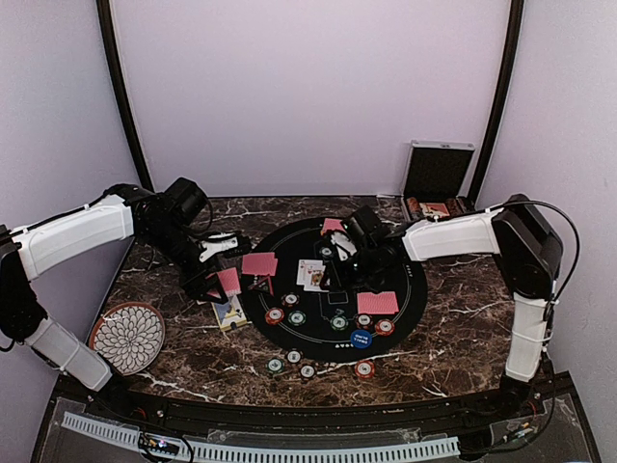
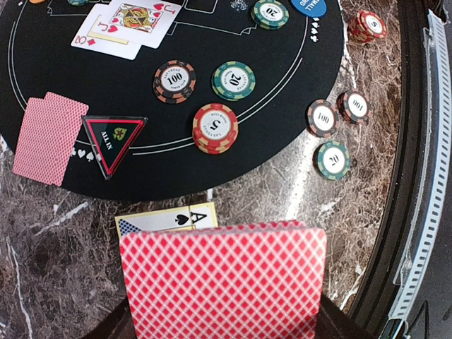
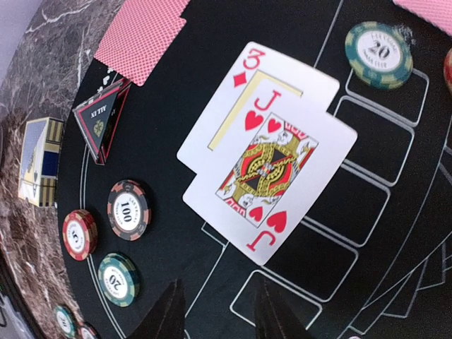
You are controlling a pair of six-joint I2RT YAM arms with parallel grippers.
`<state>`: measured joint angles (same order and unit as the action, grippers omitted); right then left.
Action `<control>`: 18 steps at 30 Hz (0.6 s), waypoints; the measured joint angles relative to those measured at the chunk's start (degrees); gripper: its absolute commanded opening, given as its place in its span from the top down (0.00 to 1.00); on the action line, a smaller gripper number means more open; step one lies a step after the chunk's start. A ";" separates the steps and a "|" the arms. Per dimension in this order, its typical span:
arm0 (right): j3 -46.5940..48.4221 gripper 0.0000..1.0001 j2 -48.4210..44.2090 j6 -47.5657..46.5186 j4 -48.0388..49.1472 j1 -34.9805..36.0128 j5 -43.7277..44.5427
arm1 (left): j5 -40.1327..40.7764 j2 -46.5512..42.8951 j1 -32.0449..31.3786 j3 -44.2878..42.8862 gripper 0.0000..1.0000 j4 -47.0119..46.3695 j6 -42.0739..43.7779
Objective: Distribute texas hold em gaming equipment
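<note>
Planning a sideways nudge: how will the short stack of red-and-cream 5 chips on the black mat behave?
The red-and-cream chip stack looks slightly staggered, so it would probably shear apart rather than move whole. Lying flat on the black mat, the chips should slide, not roll.

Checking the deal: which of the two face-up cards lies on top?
The jack of hearts. It overlaps the three of diamonds, hiding most of that card.

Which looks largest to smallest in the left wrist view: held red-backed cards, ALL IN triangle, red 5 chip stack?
1. red-backed cards, enlarged by nearness to the camera
2. ALL IN triangle
3. red 5 chip stack
</note>
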<state>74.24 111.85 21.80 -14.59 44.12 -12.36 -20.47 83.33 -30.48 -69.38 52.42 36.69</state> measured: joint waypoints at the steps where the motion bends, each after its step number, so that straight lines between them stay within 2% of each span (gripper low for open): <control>1: -0.90 0.73 0.00 1.27 1.07 0.02 -1.25 | -0.02 0.00 0.00 0.00 1.00 0.00 0.00; 8: -2.54 0.84 2.73 7.69 6.25 0.52 -7.37 | -0.04 0.00 0.00 0.00 1.00 0.00 0.00; 18: 0.33 0.91 7.10 9.42 7.30 0.85 -7.17 | 0.04 -0.02 0.00 0.00 1.00 0.02 0.11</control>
<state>74.56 118.96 31.22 -7.29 44.97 -19.53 -20.43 83.31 -30.48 -69.38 52.45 36.80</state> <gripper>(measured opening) 0.105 0.683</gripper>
